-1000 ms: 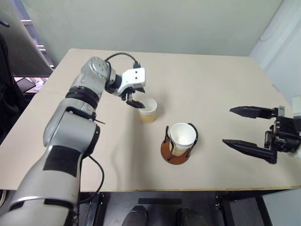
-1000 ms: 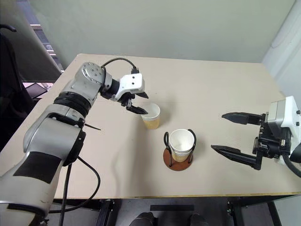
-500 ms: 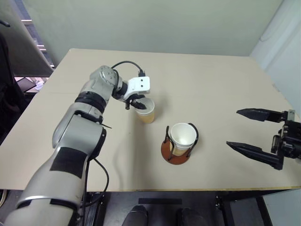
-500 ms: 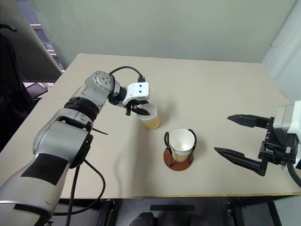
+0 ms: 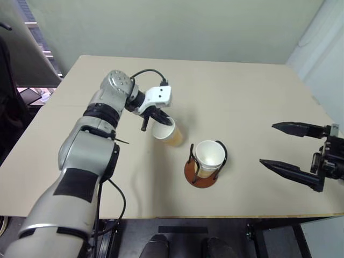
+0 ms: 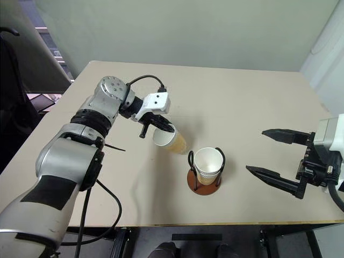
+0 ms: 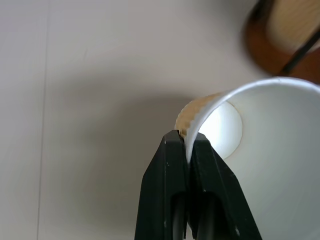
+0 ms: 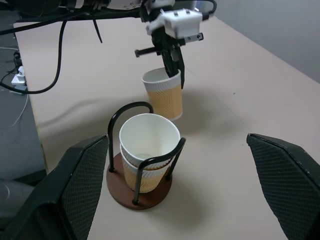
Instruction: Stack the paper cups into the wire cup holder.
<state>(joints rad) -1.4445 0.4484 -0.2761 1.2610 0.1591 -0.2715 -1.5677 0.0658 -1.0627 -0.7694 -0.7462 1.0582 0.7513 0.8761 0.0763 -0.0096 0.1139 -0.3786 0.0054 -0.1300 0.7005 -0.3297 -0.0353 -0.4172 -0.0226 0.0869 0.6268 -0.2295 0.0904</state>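
Observation:
My left gripper (image 5: 160, 119) is shut on the rim of a paper cup (image 5: 167, 132), one finger inside and one outside. The cup hangs tilted just above the table, a little left of and behind the wire cup holder (image 5: 192, 171). In the left wrist view the black fingertips (image 7: 172, 150) pinch the white rim of the cup (image 7: 272, 135). The holder's reddish-brown base (image 8: 120, 191) and black wire loops carry two nested paper cups (image 8: 149, 136). Off to the right, my right gripper (image 5: 267, 144) hovers open and empty.
The pale table (image 5: 242, 86) has bare room behind and to the right of the holder. Its front edge (image 5: 215, 216) runs close below the holder. A black cable (image 6: 145, 79) loops over my left wrist. A dark chair (image 6: 11, 107) stands beyond the table's left side.
My left gripper has shut on the cup's rim, then tilted the cup, carrying it slightly toward the holder. The right gripper is still open.

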